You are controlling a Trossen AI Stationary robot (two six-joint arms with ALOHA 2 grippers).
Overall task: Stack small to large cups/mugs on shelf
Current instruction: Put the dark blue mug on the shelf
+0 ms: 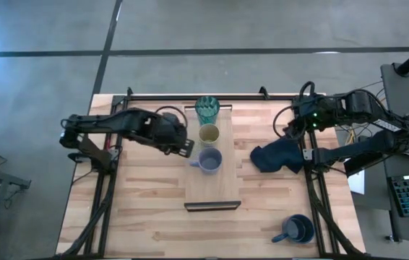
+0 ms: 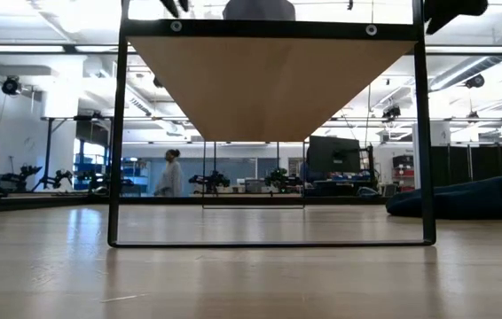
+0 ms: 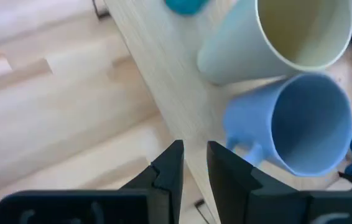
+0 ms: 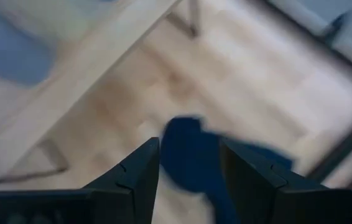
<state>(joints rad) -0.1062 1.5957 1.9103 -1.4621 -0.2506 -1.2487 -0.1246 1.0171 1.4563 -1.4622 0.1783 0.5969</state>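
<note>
On the shelf [image 1: 212,189], a raised light-wood board, three vessels stand upright in a row. They are the teal ribbed glass [image 1: 207,110] at the far end, the tan cup [image 1: 209,134], then the pale blue-grey mug [image 1: 211,160]. The dark blue handled mug [image 1: 296,230] stands on the tabletop at the near right. My left gripper [image 1: 188,149] hovers at the shelf's left edge, just beside the pale mug's handle [image 3: 249,151]. It [image 3: 194,167] is slightly open with nothing between the fingers. My right gripper [image 4: 189,163] is open and empty above the navy cloth [image 1: 277,155].
The shelf stands on a black frame [image 2: 116,133] above the slatted tabletop [image 1: 147,209]. The navy cloth lies crumpled to the shelf's right. A person [image 2: 171,173] stands far off in the room behind. Bare shelf board lies between the pale mug and the dark end edge [image 1: 212,206].
</note>
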